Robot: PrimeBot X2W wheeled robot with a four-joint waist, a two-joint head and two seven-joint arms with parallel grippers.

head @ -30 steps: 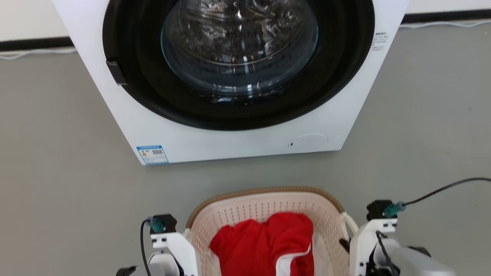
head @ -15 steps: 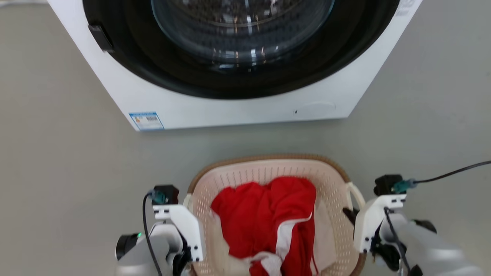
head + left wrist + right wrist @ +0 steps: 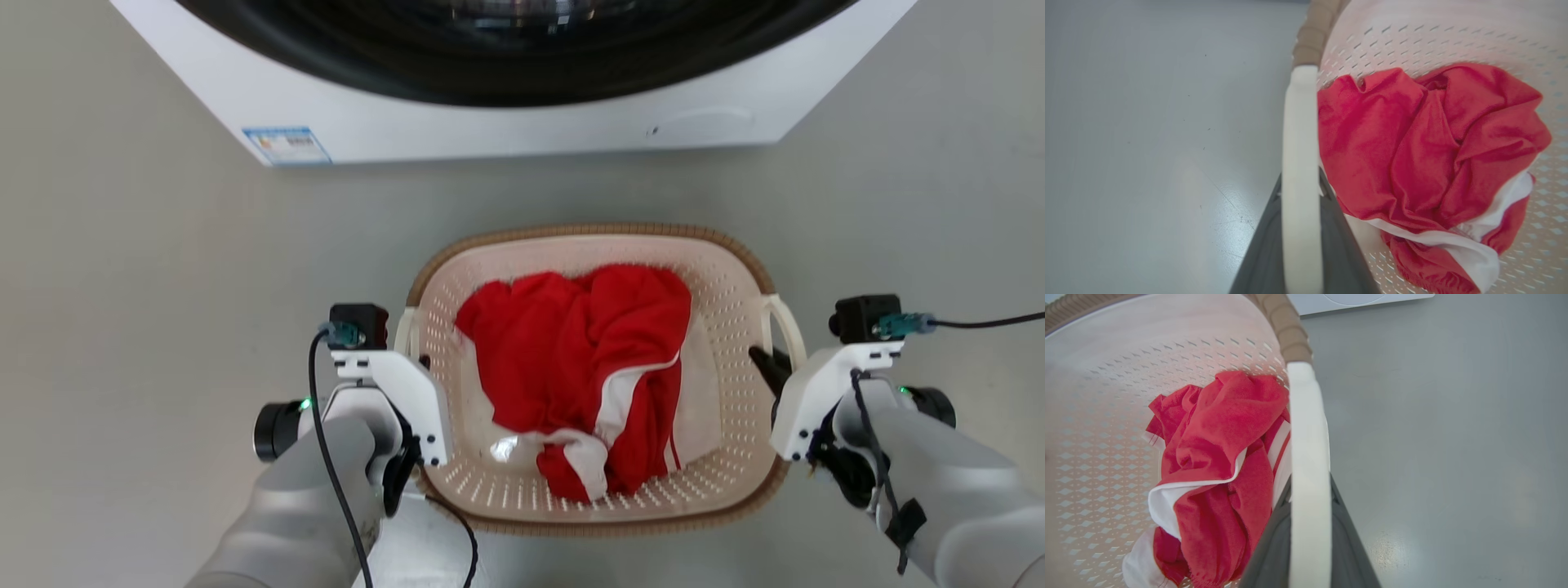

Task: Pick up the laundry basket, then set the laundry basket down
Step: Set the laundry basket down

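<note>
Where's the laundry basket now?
The laundry basket is lower centre in head view, between the left end effector and the right end effector, before the washing machine.

Washing machine [image 3: 490, 135]: white front-loader at the far edge of the head view, its dark door ring [image 3: 522, 57] cut off at the top. Blue label [image 3: 287, 145] low on its front, left corner. Faint round hatch outline [image 3: 704, 117] low right. Grey floor [image 3: 122, 286], smooth, lightly scuffed. Red garment [image 3: 571, 351], crumpled, with white trim [image 3: 618, 400] showing.

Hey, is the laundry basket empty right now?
No, a crumpled red and white garment lies inside the laundry basket, covering much of its floor.
</note>
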